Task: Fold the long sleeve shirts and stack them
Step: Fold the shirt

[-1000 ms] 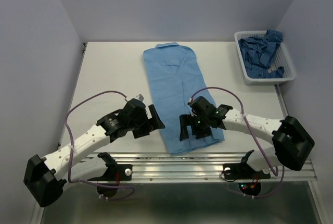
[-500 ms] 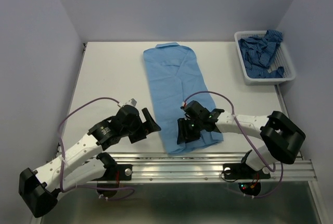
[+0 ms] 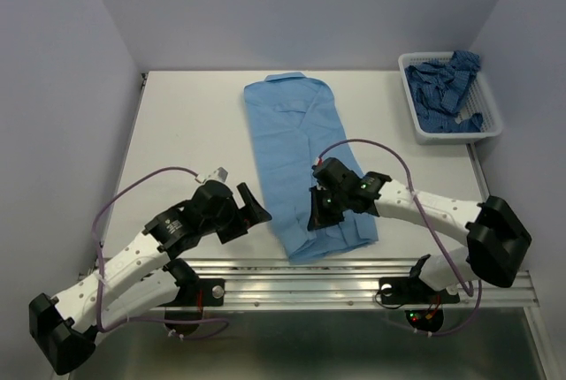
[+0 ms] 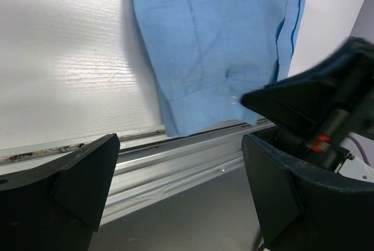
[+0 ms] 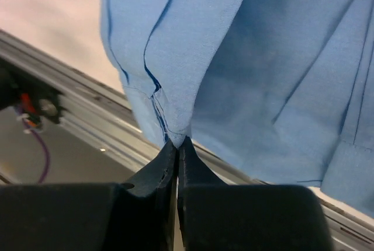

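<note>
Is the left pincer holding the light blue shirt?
No, the left pincer stands wide open, gripping none of the light blue shirt.

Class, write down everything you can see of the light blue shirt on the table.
The light blue shirt is plain, soft cloth, folded lengthwise into a long strip with its collar at the far end. It lies on the white table, hem at the near edge. The right gripper is shut on a pinch of cloth near the hem; the open left gripper sits beside the shirt, apart.
</note>
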Action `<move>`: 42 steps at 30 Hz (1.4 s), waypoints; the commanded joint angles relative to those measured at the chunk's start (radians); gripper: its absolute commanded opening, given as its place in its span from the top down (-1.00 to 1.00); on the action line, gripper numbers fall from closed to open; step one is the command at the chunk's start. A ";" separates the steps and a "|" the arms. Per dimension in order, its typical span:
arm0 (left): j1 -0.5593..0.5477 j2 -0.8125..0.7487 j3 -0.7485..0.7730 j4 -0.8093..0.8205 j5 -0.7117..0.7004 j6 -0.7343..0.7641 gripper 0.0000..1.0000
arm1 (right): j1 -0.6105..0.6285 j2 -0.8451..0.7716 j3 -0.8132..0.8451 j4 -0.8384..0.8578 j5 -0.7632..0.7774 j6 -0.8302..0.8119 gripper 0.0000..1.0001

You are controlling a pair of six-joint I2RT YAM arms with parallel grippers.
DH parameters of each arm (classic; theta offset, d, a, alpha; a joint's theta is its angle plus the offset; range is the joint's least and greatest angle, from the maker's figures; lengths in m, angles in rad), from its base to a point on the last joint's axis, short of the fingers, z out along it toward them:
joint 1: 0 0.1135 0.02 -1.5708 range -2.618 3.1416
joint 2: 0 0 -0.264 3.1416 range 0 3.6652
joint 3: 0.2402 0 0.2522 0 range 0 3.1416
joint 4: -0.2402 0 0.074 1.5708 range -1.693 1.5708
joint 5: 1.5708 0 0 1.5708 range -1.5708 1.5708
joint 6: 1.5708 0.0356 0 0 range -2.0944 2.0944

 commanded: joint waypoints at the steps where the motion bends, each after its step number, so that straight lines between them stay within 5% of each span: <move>1: 0.003 0.002 -0.035 0.042 -0.003 -0.004 -0.97 | 0.010 -0.102 0.087 -0.133 0.063 0.031 0.98; 11: 0.003 0.098 -0.011 0.089 0.024 0.029 -0.97 | 0.010 -0.191 -0.023 -0.163 0.023 0.126 0.96; 13: 0.003 0.123 -0.011 0.112 0.036 0.037 -0.97 | 0.010 -0.199 -0.033 -0.161 0.023 0.130 0.75; 22: 0.003 0.209 0.003 0.155 0.064 0.069 -0.97 | 0.010 -0.025 -0.085 -0.167 0.176 0.077 0.62; 29: 0.003 0.174 -0.005 0.148 0.061 0.057 -0.97 | 0.010 0.018 -0.008 -0.291 0.354 0.051 -0.01; 42: 0.003 0.152 -0.020 0.125 0.057 0.040 -0.97 | 0.010 -0.111 -0.013 -0.130 0.087 -0.052 -0.02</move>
